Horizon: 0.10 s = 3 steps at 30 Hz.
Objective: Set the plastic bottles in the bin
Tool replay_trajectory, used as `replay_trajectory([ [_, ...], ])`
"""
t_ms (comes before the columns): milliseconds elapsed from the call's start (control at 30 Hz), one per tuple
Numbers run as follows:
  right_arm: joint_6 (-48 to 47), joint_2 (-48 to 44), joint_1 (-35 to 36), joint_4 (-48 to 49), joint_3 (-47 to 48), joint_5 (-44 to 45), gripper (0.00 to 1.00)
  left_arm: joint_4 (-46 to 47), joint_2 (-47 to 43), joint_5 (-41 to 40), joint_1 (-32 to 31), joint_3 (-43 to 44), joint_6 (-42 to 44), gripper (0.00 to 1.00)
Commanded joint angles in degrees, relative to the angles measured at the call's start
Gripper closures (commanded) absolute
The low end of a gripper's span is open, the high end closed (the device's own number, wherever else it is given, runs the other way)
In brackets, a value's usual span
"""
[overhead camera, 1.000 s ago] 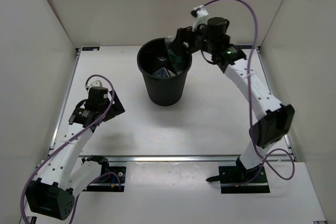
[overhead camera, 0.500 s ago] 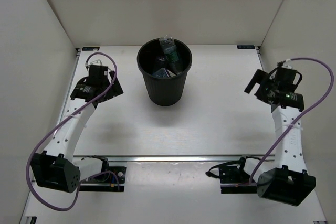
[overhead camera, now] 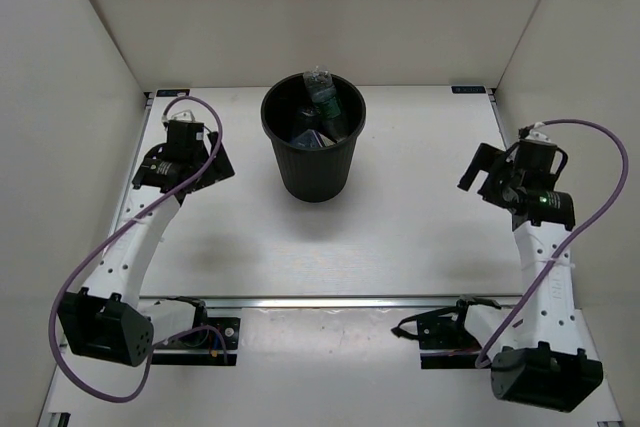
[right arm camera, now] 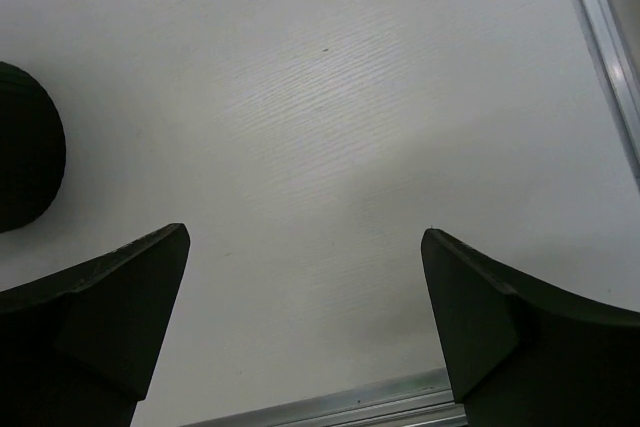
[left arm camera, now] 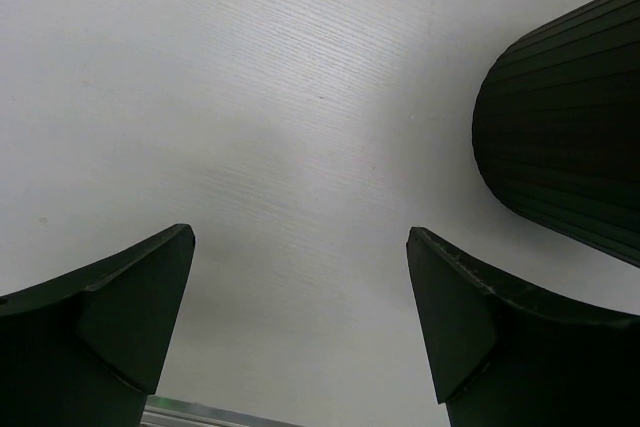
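The tall round black plastic bin [overhead camera: 315, 172] stands upright at upper centre of the top view, between the two arms. The left gripper [left arm camera: 300, 237] is nearer to it than the right gripper [right arm camera: 305, 235]. Both pairs of jaws stand wide apart, holding nothing. The small plastic bottles [overhead camera: 308, 132] lie inside the bin. The clear bottle with a dark green label [overhead camera: 323, 99] leans on the far rim, its long axis near upright and its cap toward the frame's top. No bottle shows on the white table [overhead camera: 420, 177], so nothing seems left to fetch.
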Motion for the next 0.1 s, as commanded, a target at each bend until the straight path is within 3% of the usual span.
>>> replay_trajectory([
  [0,0.6,0.1,0.9,1.6,-0.6,-0.6,0.01,-0.4,-1.5,-0.2,0.0,2.3,1.0,0.02],
  [67,0.5,-0.2,0.5,2.1,-1.1,-1.7,0.0,-0.4,-1.4,0.1,-0.2,2.5,1.2,0.01],
])
